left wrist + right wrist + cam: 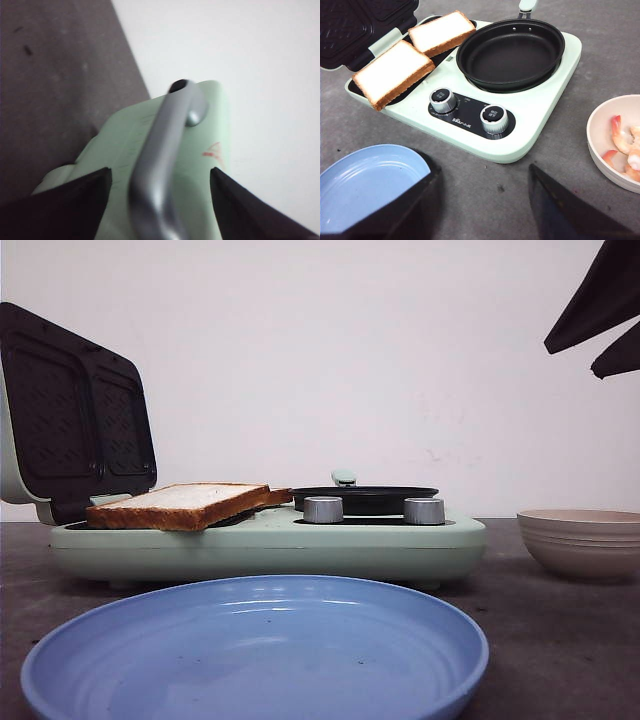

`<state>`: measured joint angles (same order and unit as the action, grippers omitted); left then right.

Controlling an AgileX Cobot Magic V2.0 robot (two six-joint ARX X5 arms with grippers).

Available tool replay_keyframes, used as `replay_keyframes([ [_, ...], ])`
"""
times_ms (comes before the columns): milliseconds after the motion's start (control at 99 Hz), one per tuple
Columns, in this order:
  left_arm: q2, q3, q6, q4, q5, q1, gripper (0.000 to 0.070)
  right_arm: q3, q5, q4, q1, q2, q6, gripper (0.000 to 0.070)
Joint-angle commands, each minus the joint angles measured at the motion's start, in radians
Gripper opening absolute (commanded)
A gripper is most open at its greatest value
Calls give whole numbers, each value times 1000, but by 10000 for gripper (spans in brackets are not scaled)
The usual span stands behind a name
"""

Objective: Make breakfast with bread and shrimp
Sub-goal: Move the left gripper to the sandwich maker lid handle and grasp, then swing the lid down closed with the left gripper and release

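Two slices of bread (395, 72) (441, 32) lie side by side on the sandwich plates of a mint-green breakfast maker (540, 120); the front view shows the near slice (180, 503). Several shrimp (620, 132) lie in a beige bowl (596, 125) to the maker's right. My right gripper (482, 170) hangs open and empty above the table in front of the maker, and shows at the upper right of the front view (570, 358). My left gripper (160, 171) is open, with its fingers on either side of the silver handle (165, 150) on the raised lid (210, 125), not touching it.
The lid (70, 410) stands upright at the maker's left. A black frying pan (510, 52) sits on the right burner behind two silver knobs (442, 99) (494, 117). A blue plate (260, 650) lies in front of the maker, and the beige bowl (580, 540) at right.
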<state>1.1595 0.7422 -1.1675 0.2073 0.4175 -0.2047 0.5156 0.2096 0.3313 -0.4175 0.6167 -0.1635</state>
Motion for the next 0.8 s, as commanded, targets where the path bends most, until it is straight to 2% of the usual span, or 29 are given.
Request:
replay_keyframes([
  [0,22,13,-8,18,2,2,337,6,3,-10,-3,3,7,318],
  [101,37,13,-12,24,8,4,267,6,3,-10,-3,3,7,318],
  [323,58,13,-12,37,13,18,254,6,2,-10,-3,3,7,318],
  [505,64,13,-13,63,9,23,0,6,2,-10,-3,3,7,318],
  [596,64,13,-10,64,9,27,2,6,2,-10,-3,3,7,318],
  [788,64,13,48,64,2,65,2,6,3,-10,-3,3,7,318],
])
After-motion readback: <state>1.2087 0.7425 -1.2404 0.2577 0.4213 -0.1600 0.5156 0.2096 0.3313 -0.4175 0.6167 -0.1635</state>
